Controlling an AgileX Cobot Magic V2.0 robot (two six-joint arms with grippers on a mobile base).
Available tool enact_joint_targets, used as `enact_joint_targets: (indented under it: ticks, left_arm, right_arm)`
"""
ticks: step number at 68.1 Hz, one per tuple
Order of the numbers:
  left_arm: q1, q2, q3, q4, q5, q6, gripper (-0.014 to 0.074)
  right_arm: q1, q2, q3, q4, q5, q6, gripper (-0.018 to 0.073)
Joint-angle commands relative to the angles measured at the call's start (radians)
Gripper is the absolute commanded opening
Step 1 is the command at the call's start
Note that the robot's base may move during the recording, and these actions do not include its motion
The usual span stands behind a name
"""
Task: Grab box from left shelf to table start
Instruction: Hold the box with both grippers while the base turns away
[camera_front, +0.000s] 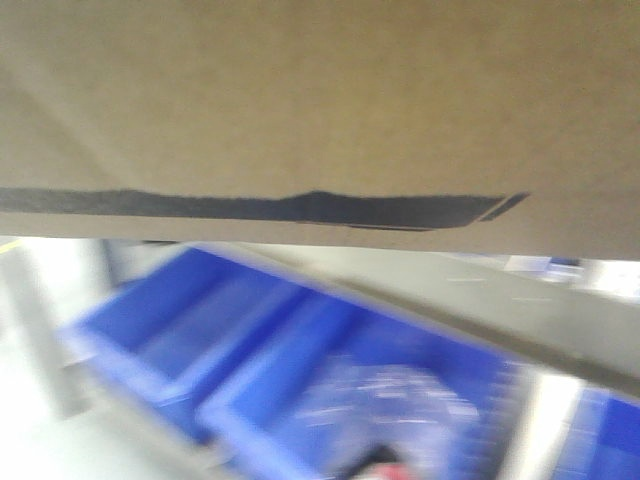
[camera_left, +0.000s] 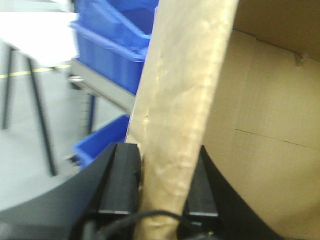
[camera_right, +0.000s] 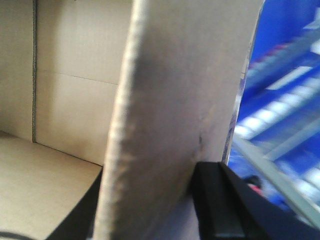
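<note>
**Carton pinched by both grippers, broadside to the front camera**

You have the large brown corrugated cardboard carton (camera_front: 320, 100) filling the upper half of the front view. Its long side runs across the frame from left to right. The lower edge dips slightly toward the right, and a black printed band lies along that edge. No lettering can be read in the blur.

Your left gripper (camera_left: 161, 187) is pinching a side wall of the carton. One black finger (camera_left: 120, 180) is on the outside and the other is on the inside, with the wall rising between them and leaning to the right. Your right gripper (camera_right: 150, 207) is pinching the opposite wall in the same way, with its outer finger (camera_right: 215, 205) pressed to the cardboard. Both wrist views look into the bare brown interior.

Below the carton in the front view are blue plastic bins (camera_front: 300, 370), with a grey metal shelf rail (camera_front: 470, 320) slanting across them. The carton is held up in the air, with open space beneath it.

Beside the left gripper, more blue bins are stacked just past the gripped wall. Farther left is the white counter (camera_left: 35, 30) on dark legs, well apart from the carton. It stands on a grey floor (camera_left: 25, 125) marked with a yellow line.
</note>
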Motion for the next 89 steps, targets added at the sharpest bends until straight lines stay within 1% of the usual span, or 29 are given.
enact_joint_targets:
  ticks: [1,89]
  left_arm:
    - [-0.019,0.011,-0.036,-0.148,-0.116,0.094,-0.0099]
    - [-0.019,0.011,-0.036,-0.148,-0.116,0.094,-0.0099]
  right_arm:
    - [-0.001,0.02,-0.033,0.04,-0.176,-0.019,0.006]
    - [-0.001,0.02,-0.033,0.04,-0.176,-0.019,0.0059]
